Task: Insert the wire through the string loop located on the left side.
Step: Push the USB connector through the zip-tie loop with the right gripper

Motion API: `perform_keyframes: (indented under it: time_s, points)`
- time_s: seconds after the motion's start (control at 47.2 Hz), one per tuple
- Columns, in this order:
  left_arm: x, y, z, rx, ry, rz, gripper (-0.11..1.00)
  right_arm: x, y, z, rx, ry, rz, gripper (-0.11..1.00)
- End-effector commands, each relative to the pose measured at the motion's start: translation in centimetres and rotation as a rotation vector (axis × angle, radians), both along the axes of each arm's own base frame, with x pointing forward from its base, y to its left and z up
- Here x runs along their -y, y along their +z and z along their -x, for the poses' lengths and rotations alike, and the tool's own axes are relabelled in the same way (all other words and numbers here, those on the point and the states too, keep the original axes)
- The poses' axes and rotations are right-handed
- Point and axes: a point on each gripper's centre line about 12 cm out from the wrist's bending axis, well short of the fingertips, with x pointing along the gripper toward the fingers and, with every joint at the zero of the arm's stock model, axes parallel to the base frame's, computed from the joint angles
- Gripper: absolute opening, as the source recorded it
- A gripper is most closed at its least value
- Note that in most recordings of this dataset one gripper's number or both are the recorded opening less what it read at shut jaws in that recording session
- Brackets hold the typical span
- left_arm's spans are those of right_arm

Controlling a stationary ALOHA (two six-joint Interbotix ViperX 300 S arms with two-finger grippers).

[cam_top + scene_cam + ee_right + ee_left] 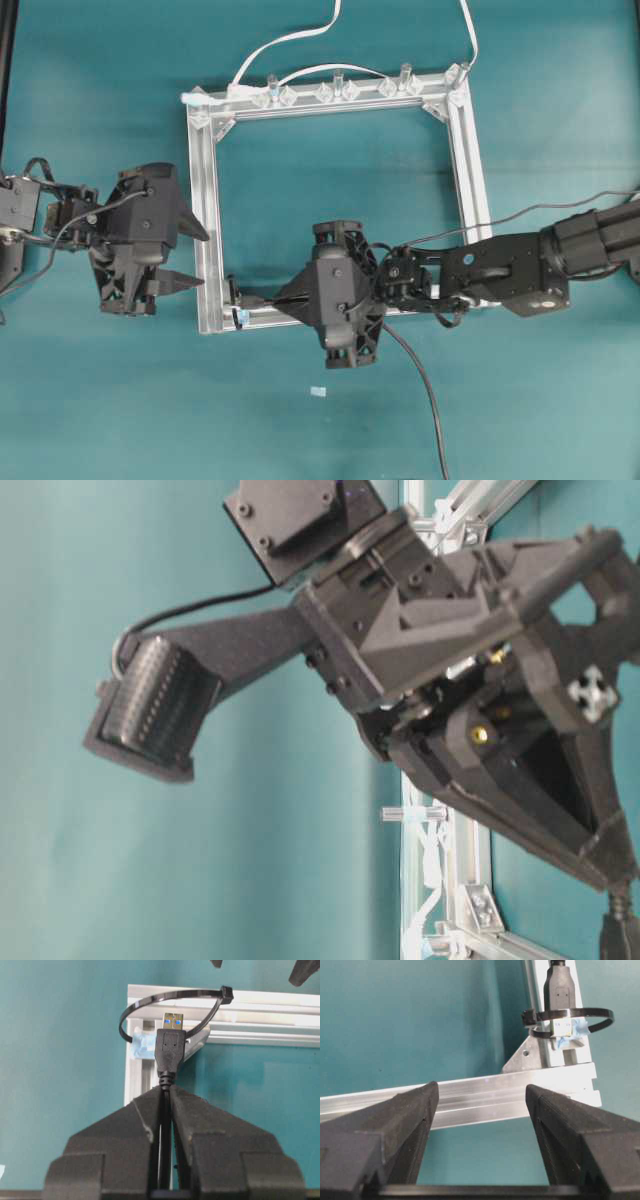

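A square aluminium frame (pixel 205 200) lies flat on the teal table (pixel 100 80). Triangular corner brackets (pixel 222 126) sit inside its upper corners. Along the top rail (pixel 330 105) stand several clear plastic clips (pixel 337 88) in a row. A white cable (pixel 290 40) runs in from the top edge of the overhead view, arcs along those clips and leaves again near the frame's upper right corner. A small pale scrap (pixel 318 392) lies on the table below the frame.
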Motion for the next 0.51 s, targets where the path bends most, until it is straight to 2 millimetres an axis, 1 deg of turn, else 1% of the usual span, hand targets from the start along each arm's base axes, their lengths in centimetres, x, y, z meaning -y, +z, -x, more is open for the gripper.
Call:
perform_keyframes:
  time_s: [0.0,0.254,0.487]
  points:
    - [0.2,0.6,-0.2,0.017,-0.007,0.003,0.71,0.0,1.7,-0.9,0.044,-0.001,-0.006,0.08]
    - [0.6,0.3,0.2,-0.015,-0.023,0.000,0.71,-0.2,1.3,-1.6,0.028,0.007,-0.009,0.08]
    - [1.5,0.2,0.5,-0.040,-0.053,0.001,0.71,-0.1,1.5,-2.2,0.038,0.004,-0.011,0.08]
